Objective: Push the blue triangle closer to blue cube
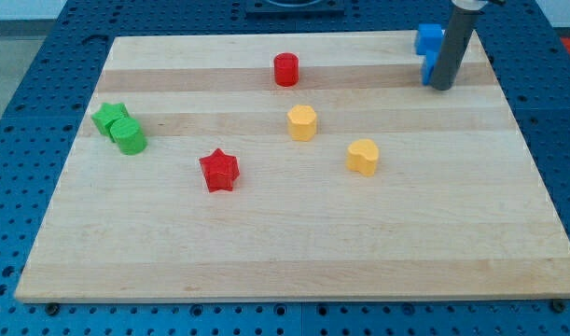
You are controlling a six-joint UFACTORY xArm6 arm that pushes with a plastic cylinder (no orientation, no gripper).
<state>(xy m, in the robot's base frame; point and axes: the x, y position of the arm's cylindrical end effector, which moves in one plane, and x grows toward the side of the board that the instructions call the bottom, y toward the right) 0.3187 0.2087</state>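
The blue cube [428,37] sits near the board's top right corner. Just below it, a second blue block [428,69], likely the blue triangle, is mostly hidden behind my rod. The two blue blocks look close or touching; I cannot tell which. My tip [441,87] rests on the board right beside the lower blue block, at its right and lower side.
A red cylinder [285,70] stands at top centre. A yellow hexagon-like block [302,122] and a yellow heart-like block [363,157] lie mid-board. A red star [218,170] is left of centre. Two green blocks [110,118] [129,136] touch at the left edge. The wooden board [294,252] lies on a blue pegboard.
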